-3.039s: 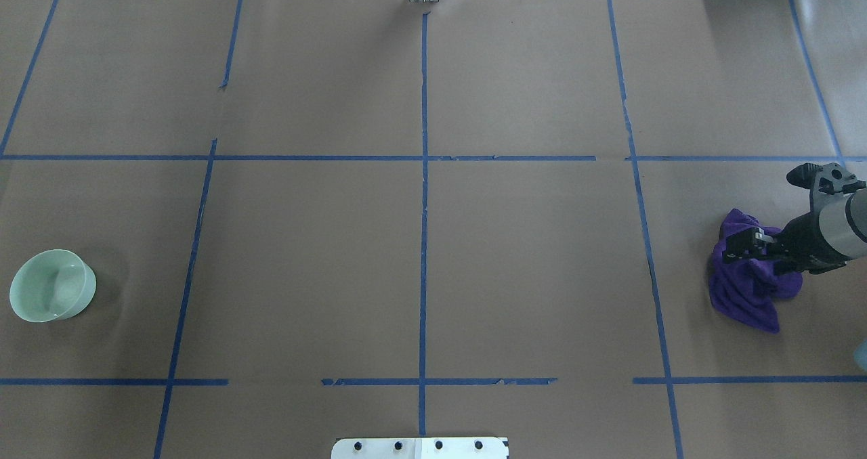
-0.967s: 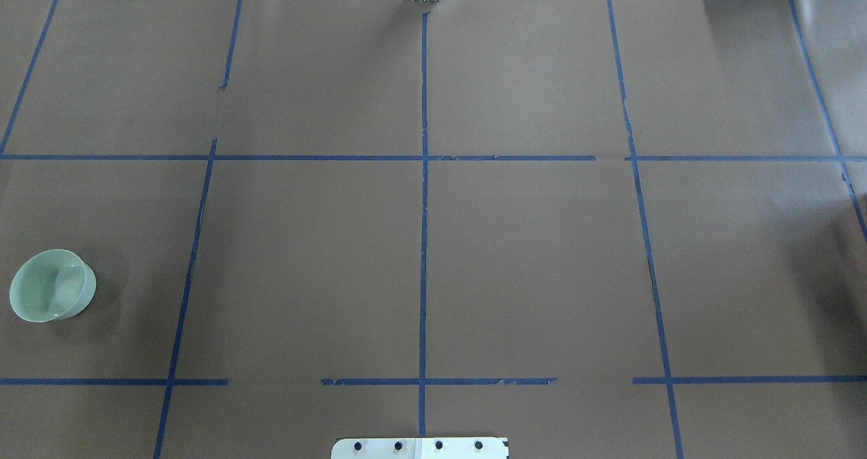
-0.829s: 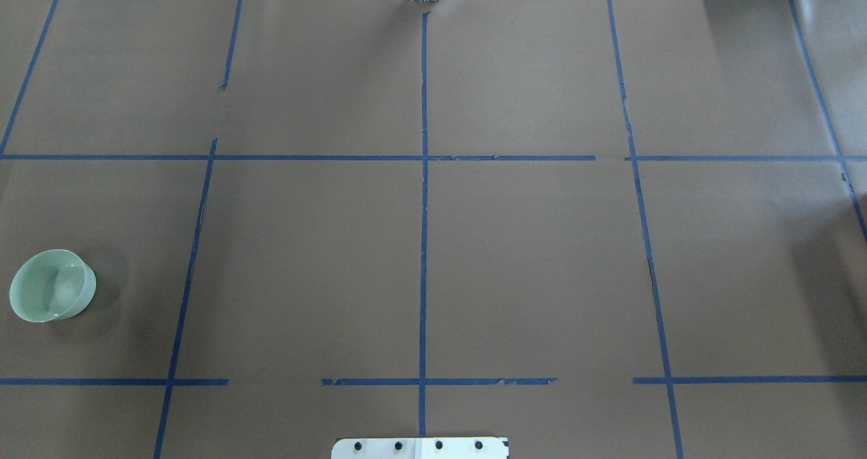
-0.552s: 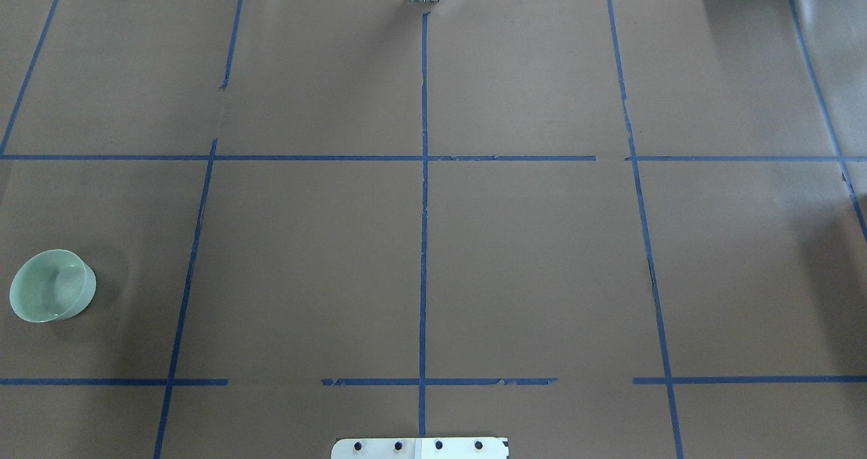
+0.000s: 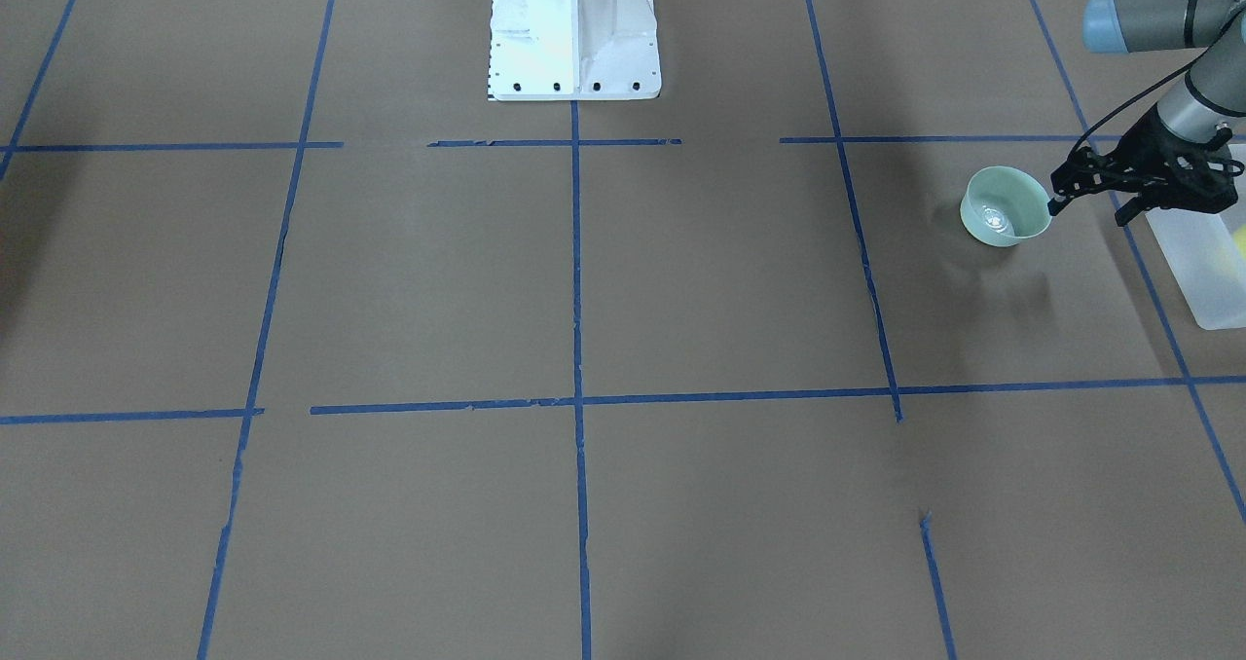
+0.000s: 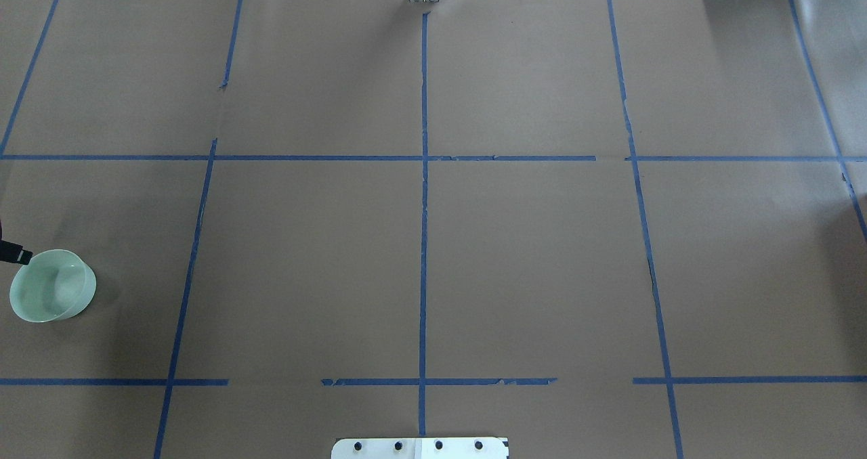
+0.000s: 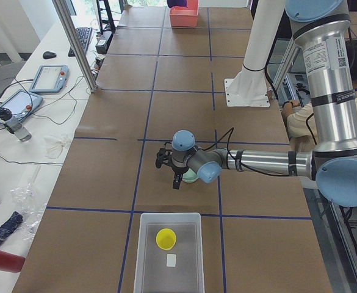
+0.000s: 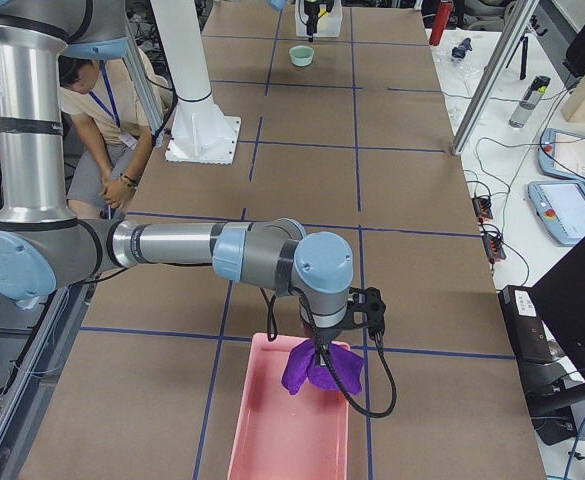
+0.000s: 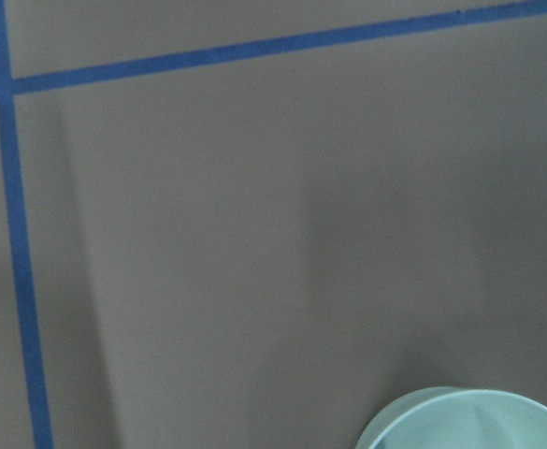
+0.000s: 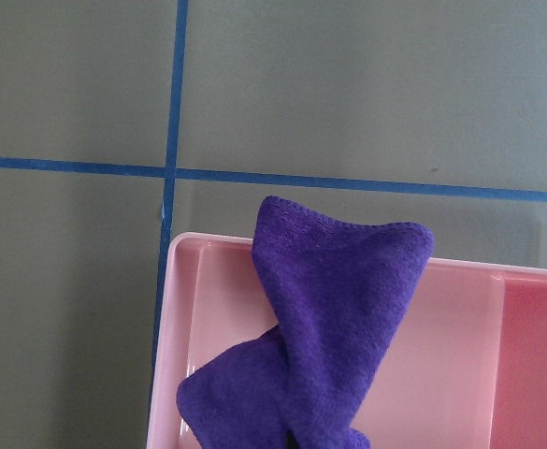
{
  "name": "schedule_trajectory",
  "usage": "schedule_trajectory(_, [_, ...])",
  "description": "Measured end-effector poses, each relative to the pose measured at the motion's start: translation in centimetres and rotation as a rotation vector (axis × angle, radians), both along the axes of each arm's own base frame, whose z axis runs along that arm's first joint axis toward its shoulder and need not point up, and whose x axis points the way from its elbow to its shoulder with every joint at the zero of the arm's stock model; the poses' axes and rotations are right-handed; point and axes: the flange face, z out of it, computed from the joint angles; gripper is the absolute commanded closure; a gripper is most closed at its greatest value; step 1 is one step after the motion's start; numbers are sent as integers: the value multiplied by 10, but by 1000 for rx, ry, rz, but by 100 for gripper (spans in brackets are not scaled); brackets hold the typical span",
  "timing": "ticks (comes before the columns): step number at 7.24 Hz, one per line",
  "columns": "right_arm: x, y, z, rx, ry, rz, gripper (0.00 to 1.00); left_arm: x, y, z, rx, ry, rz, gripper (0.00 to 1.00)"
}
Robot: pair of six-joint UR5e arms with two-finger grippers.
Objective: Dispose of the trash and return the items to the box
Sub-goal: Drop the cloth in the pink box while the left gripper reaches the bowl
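Observation:
The mint-green bowl (image 5: 1003,210) stands upright on the table at my left end; it also shows in the overhead view (image 6: 51,286) and the left wrist view (image 9: 469,423). My left gripper (image 5: 1087,207) is open and empty, one fingertip (image 6: 19,254) right beside the bowl's rim. The frosted box (image 7: 169,256) sits just beyond it at the table's end, with the yellow cup (image 7: 165,238) inside. My right gripper (image 8: 322,340) hangs over a pink tray; it is shut on the purple cloth.
A purple cloth (image 10: 334,309) hangs below my right gripper over the pink tray (image 8: 272,440) at the table's right end. Brown paper with blue tape lines covers the table. The white robot base (image 5: 574,27) stands at the near middle edge.
My right arm and the purple cloth have gone out of the overhead view to the right. My left gripper's fingertip has come in at the left edge beside the bowl.

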Motion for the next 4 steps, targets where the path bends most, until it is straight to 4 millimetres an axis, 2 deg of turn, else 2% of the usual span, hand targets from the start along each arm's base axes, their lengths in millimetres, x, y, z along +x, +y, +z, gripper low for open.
schedule_trajectory(2, [3,-7,13,-14,0,-10,100,18,8,-2,-17,15,17,0])
schedule_trajectory(4, [2,-3,26,-29,-6,-9,100,33,16,-1,-25,29,32,0])
